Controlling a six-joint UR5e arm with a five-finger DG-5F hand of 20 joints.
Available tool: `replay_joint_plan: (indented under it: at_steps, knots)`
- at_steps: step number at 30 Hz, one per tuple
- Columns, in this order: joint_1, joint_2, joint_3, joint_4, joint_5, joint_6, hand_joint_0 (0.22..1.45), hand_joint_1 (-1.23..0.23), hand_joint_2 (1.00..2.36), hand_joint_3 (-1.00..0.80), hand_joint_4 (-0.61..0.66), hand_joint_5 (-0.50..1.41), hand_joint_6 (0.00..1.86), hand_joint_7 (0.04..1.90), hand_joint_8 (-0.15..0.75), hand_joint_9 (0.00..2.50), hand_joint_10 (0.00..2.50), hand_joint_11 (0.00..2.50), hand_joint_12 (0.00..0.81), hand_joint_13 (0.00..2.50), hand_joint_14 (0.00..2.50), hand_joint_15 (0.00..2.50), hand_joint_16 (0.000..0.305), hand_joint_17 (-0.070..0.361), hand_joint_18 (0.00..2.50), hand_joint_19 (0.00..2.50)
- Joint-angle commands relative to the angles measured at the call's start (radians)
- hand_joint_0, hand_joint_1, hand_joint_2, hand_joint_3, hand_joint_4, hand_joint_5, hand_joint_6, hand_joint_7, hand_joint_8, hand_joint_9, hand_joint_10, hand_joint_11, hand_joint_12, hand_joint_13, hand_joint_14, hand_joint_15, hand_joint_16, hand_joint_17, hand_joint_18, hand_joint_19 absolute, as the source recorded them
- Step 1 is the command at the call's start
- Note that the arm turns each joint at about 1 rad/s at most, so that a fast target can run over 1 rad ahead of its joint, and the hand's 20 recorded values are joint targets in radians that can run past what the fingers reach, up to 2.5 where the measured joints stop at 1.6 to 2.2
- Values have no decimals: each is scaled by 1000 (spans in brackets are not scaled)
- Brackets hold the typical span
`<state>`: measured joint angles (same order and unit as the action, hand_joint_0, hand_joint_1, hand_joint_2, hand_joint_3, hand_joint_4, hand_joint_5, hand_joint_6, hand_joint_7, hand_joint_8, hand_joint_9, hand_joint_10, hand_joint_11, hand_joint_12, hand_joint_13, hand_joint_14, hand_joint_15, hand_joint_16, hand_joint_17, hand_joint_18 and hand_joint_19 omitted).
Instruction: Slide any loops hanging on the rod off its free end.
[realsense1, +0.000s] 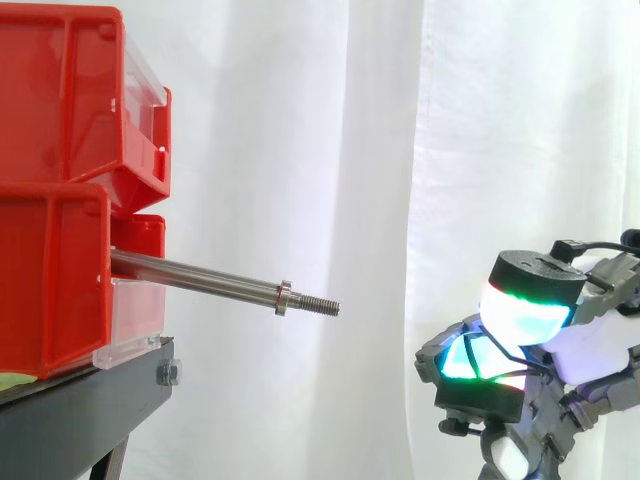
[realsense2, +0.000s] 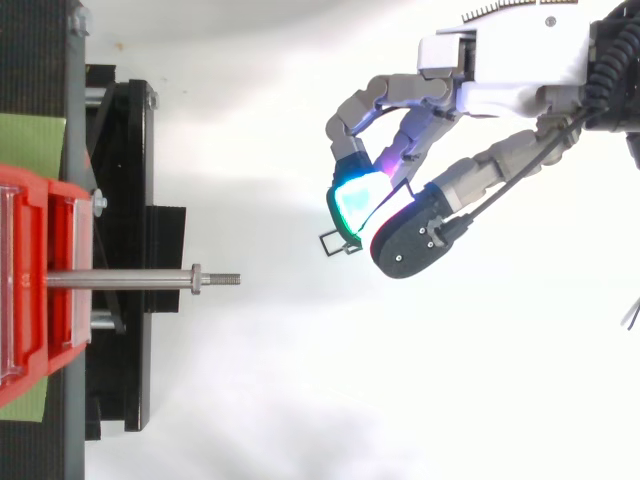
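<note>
A steel rod (realsense1: 200, 281) sticks out rightwards from the red bins (realsense1: 60, 190) and ends in a nut and a threaded free tip (realsense2: 228, 279). Nothing hangs on the rod in either view. My hand (realsense2: 420, 110) is right of the tip and well apart from it, lower than the rod in the side view (realsense1: 520, 340). Its fingers (realsense2: 357, 198) are curled, with the thumb closed against them. A small dark wire loop (realsense2: 331, 242) pokes out from between the glowing pads, on the side facing the rod.
The bins rest on a black stand (realsense2: 125, 200) at the left. A white curtain (realsense1: 330, 150) hangs behind. Between the rod's tip and my hand there is open space.
</note>
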<state>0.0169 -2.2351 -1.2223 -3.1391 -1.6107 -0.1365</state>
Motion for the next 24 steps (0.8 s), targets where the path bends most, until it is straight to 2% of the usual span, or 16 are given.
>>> replay_joint_plan:
  at_steps: [1,12,24]
  knots:
    - [-2,0,0,-1,0,0,653,-788,1000,-500,160,-215,845,1215,281,850,9,300,265,818,4,106,41,93,754,275]
    - [-3,0,1,-3,0,0,555,-705,1000,-500,176,-203,841,1183,292,888,9,303,267,839,4,110,42,95,772,281]
    - [-3,0,0,-7,0,0,517,-596,1000,-500,199,-169,799,1178,304,935,9,304,277,850,4,116,44,100,773,283]
